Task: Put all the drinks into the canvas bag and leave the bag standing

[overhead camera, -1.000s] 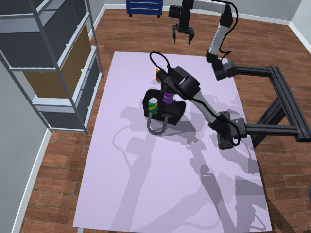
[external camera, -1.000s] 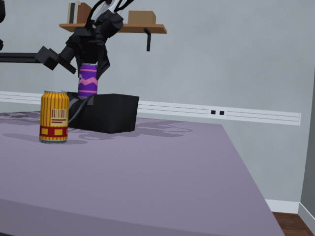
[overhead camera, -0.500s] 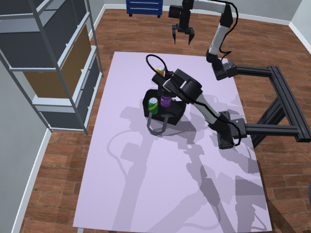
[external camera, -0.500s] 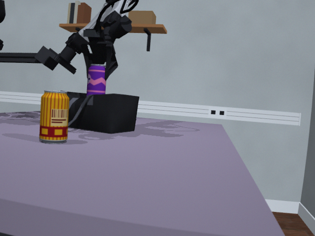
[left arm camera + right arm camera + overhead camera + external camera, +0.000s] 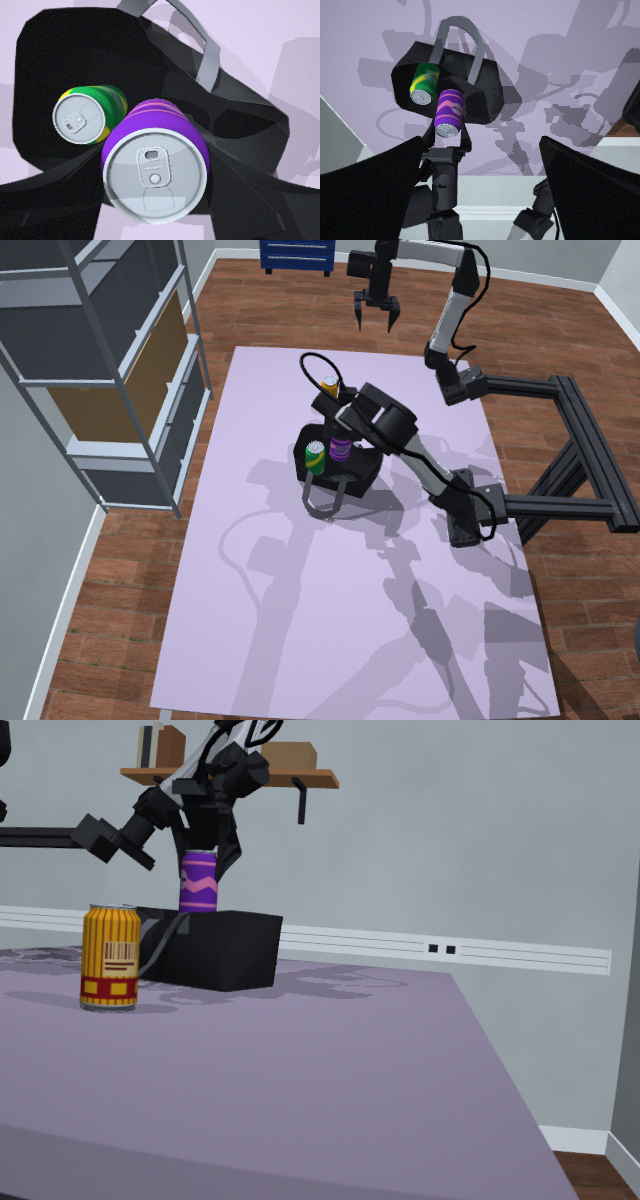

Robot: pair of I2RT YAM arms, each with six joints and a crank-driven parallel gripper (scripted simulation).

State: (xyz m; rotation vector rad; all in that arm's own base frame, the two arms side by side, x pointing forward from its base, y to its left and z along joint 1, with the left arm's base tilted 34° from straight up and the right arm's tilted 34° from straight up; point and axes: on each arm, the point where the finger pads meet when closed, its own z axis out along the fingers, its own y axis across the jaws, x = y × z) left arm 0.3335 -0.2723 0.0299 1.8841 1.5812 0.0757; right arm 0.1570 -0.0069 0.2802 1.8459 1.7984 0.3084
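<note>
we are seeing the left fingers (image 5: 205, 869) pinching the purple can (image 5: 340, 448) (image 5: 198, 885) (image 5: 155, 172) (image 5: 449, 112) above the bag (image 5: 364, 463) (image 5: 227, 947) (image 5: 50, 55) (image 5: 490, 102), the right fingers (image 5: 374, 330) spreading empty. we are risking toppling the green can (image 5: 314, 458) (image 5: 80, 117) (image 5: 424, 84) by lowering too close.

Inside the bag (image 5: 370, 475) (image 5: 227, 952) (image 5: 55, 55) (image 5: 487, 72), the green can (image 5: 314, 459) (image 5: 87, 115) (image 5: 424, 82) blocks one end, near the purple can (image 5: 340, 448) (image 5: 198, 882) (image 5: 155, 170) (image 5: 449, 112); open room lies at the opposite end. The strap (image 5: 306, 493) (image 5: 209, 67) (image 5: 479, 60) arches beside the bag's mouth.

Purple can's base (image 5: 197, 907) seemingly hidden.
</note>
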